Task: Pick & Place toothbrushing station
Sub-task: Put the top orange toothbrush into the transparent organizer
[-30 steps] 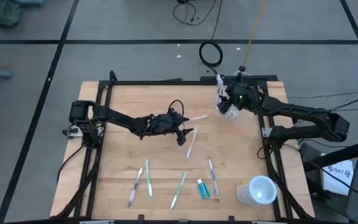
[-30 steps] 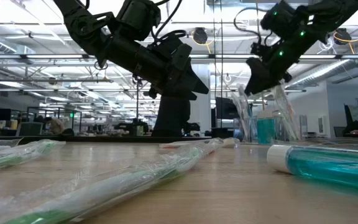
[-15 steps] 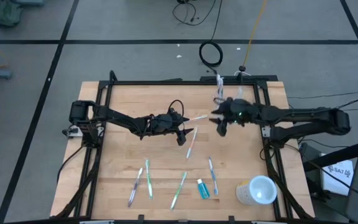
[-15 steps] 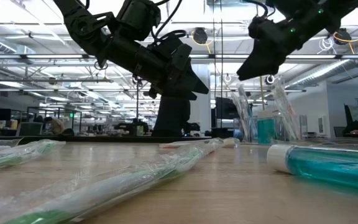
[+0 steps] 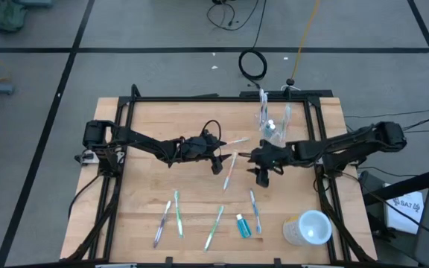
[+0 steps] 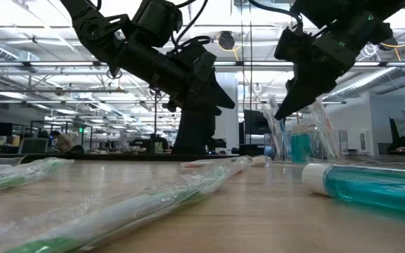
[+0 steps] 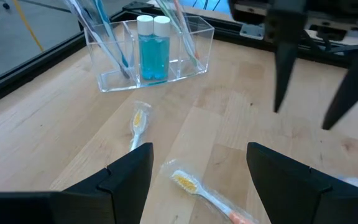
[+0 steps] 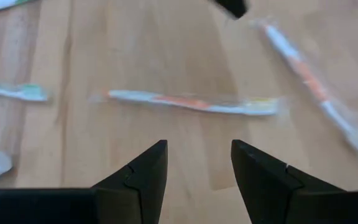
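High view: clear plastic compartmented holder (image 5: 272, 128) stands upright near the bench's (image 5: 155, 156) far right edge, already loaded with a few toothbrushes and blue white-capped tubes; placed there, probably, as the drop point within the right arm's reach. Right hand (image 5: 262, 164) hangs just in front of it, over bare wood, fingers apart and empty, pointing down at a wrapped toothbrush with an orange handle (image 8: 194, 102), a likely next pick. Left hand (image 5: 216, 157) hovers mid-bench, partly open, holding nothing, with two wrapped yellow-bristled brushes (image 7: 139, 121) below it. Loose brushes (image 5: 176, 213) and one blue tube (image 5: 242, 226) lie scattered along the near edge; a whitish translucent cup (image 5: 308, 227) sits at the near right corner. Open wood between hands and holder; the hands are close together, little margin there.
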